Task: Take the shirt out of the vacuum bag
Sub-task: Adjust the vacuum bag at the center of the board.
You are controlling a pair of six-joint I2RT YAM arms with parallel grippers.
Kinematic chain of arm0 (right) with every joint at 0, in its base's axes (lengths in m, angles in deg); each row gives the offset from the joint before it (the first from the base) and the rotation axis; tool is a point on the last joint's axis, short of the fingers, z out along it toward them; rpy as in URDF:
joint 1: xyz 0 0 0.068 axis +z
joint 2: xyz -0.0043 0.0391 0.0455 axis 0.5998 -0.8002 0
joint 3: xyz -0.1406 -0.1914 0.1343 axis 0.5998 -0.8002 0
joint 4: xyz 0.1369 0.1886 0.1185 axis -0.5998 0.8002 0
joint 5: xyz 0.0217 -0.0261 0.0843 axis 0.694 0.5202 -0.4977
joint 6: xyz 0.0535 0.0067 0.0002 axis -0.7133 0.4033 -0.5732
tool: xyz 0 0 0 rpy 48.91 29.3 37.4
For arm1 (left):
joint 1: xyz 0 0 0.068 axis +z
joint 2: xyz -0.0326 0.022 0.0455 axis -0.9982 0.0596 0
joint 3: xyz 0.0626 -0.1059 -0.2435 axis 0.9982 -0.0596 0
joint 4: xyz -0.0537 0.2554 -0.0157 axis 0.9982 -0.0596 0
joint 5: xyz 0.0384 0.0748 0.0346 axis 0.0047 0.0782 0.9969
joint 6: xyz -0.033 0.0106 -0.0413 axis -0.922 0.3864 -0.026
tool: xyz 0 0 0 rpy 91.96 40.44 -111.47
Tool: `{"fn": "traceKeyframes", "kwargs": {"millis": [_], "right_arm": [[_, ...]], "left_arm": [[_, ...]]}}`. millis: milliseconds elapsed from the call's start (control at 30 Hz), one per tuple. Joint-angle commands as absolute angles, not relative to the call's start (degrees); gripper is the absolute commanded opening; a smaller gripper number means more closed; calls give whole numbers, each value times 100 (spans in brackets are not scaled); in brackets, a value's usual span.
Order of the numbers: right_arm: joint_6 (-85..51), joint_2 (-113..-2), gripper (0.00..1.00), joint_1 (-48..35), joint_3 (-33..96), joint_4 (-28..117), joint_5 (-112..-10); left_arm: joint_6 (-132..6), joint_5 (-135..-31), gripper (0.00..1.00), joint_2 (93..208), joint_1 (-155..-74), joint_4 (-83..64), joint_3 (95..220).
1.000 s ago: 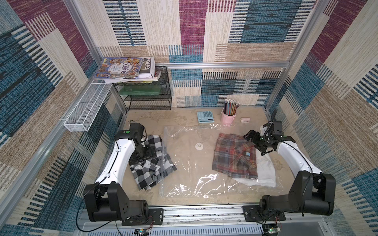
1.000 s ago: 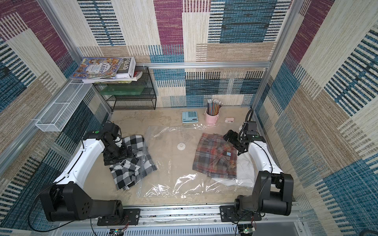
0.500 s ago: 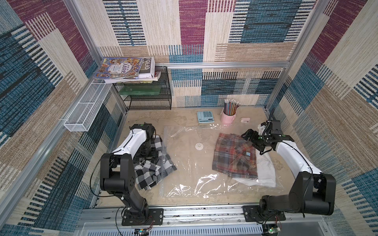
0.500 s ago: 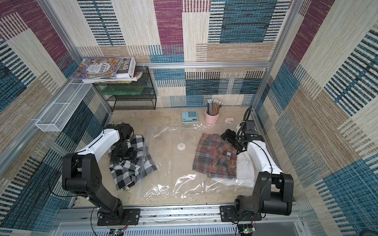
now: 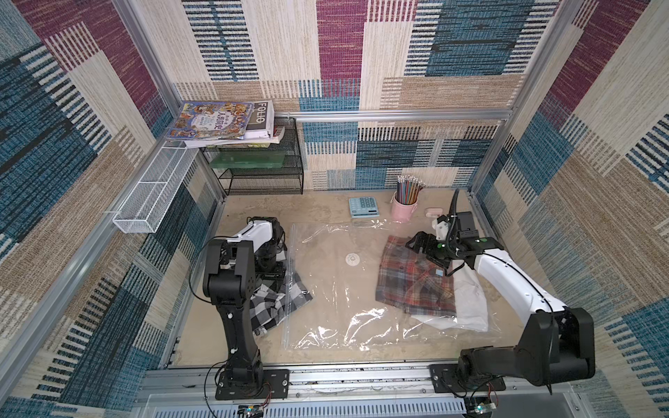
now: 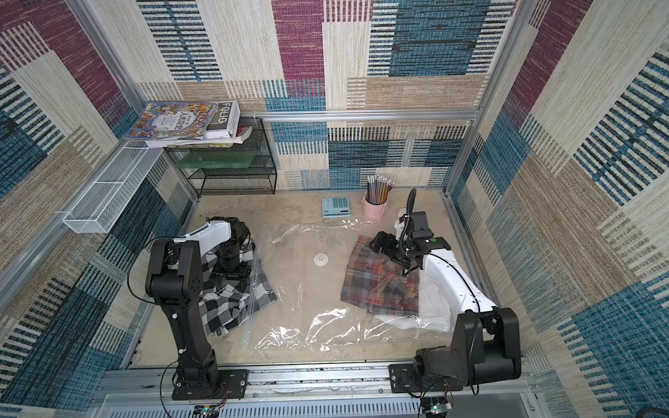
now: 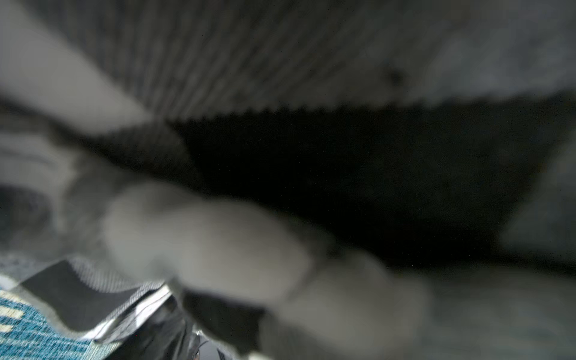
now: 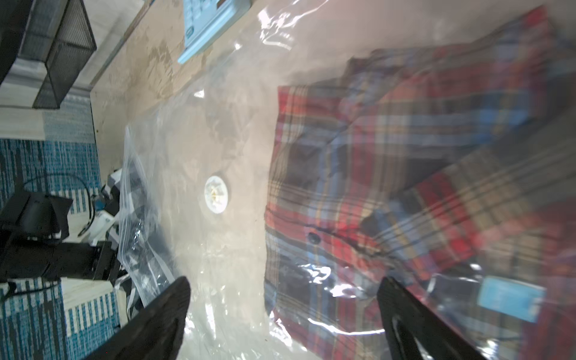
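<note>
The clear vacuum bag (image 5: 336,307) lies flat mid-table, its white valve (image 5: 352,259) facing up and its zip strip (image 5: 288,289) along the left edge. Inside it on the right is a red plaid shirt (image 5: 409,286). My right gripper (image 5: 416,243) hovers open over that shirt's far edge; its wrist view shows both fingers (image 8: 156,318) spread above the plastic and the plaid shirt (image 8: 358,174). A black-and-white checked shirt (image 5: 275,307) lies at the zip edge, mostly outside the bag. My left gripper (image 5: 269,269) presses down into it. Blurred cloth (image 7: 218,62) hides its jaws.
A black wire rack (image 5: 264,170) with books (image 5: 221,121) stands at the back left, next to a white mesh basket (image 5: 152,195). A blue calculator (image 5: 364,207) and a pink pencil cup (image 5: 405,206) sit behind the bag. White cloth (image 5: 470,307) lies under the plaid shirt.
The left arm has reared up at its base and its gripper has come down onto the checked shirt. The right gripper has shifted a little left over the plaid shirt.
</note>
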State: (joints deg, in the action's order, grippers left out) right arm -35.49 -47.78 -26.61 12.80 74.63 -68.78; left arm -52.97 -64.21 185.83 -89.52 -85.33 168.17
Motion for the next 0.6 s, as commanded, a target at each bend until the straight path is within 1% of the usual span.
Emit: {"fn": "traceKeyframes", "kwargs": {"millis": [0, 100, 200, 333, 400, 500, 567], "right_arm": [[-3816, -4897, 96, -2066, 1387, 7293, -6846], [-3848, -5376, 96, -1206, 1902, 7188, -6818], [-3845, -6242, 96, -369, 2957, 7214, -6784], [-3613, -7925, 96, 507, 5241, 7867, -6728], [-3422, -8980, 96, 824, 6841, 8666, -6551], [-3474, -10222, 97, 991, 8693, 9537, -6670], [-3488, -10709, 98, 1109, 9406, 9735, -6726]], "left_arm": [[-5321, -6459, 80, 18881, -8824, -8214, 17059], [-5374, -6637, 78, 18957, -8638, -8206, 17230], [-5344, -6675, 78, 18962, -8605, -8184, 17165], [-5387, -6909, 78, 18874, -8498, -8025, 16878], [-5433, -6994, 78, 18810, -8443, -7962, 16762], [-5492, -7144, 78, 18725, -8291, -7911, 16652], [-5510, -7235, 78, 18679, -8188, -7901, 16634]]}}
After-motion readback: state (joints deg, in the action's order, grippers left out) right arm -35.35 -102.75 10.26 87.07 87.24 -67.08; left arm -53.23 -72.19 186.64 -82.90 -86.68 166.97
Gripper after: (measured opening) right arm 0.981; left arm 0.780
